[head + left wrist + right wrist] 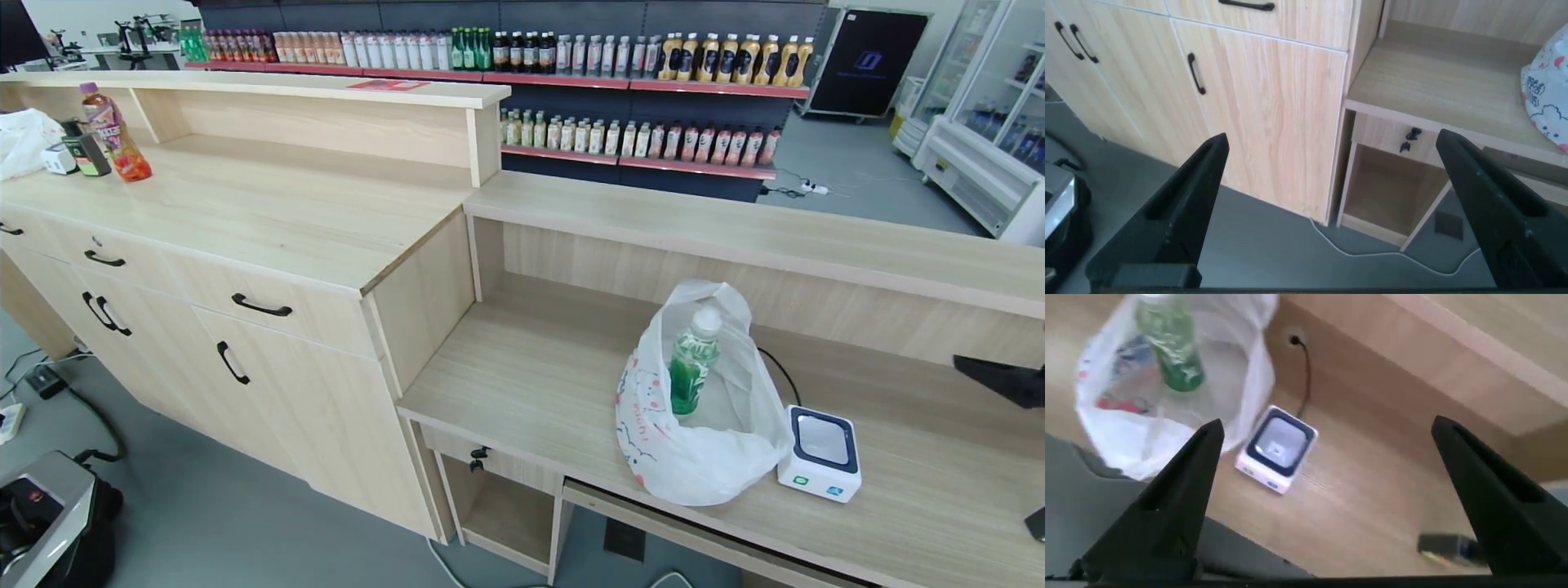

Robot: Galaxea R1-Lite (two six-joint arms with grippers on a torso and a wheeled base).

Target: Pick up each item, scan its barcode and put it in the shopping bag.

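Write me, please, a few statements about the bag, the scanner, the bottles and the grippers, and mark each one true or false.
1. The green bottle stands upright inside the shopping bag. True.
2. The scanner lies inside the bag. False: it sits on the desk beside the bag, on the robot's right.
3. The left gripper grips a bottle. False: it is open and empty.
4. An orange-red bottle stands on the upper counter, far to the left. True.
5. The right gripper is shut on the scanner. False: it is open, above the desk, holding nothing.
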